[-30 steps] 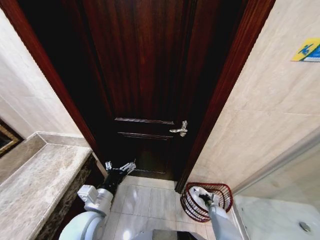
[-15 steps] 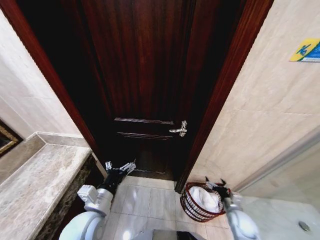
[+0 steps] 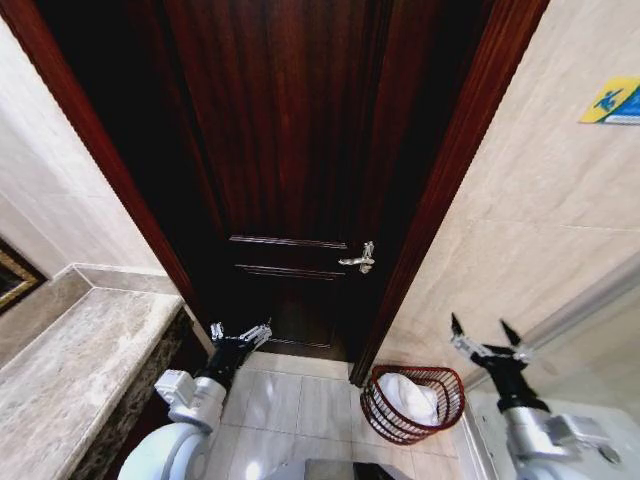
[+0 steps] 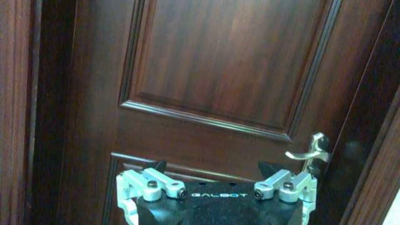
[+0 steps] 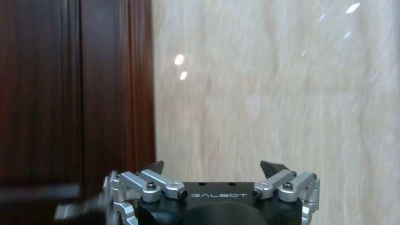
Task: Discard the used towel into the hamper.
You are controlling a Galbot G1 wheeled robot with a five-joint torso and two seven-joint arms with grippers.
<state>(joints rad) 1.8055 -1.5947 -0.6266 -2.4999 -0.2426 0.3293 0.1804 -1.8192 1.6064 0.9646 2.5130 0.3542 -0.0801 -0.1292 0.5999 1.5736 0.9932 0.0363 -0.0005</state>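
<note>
Now white towel (image 3: 408, 396) heaped inside the hamper (image 3: 382, 416) on the floor by the door frame, right claw (image 3: 489, 338) raised beside it, spread and empty, left claw (image 3: 240, 334) parked apart near the door (image 3: 290, 150).

Towel in the hamper, both arms clear

The white towel (image 3: 408, 396) lies inside the hamper (image 3: 440, 383) by the door; the right gripper (image 3: 486, 337) hangs open above its right, the left gripper (image 3: 240, 334) open far left.

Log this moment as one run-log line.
towel: in hamper | right claw: open, empty, raised beside hamper | left claw: open, parked near door
</note>
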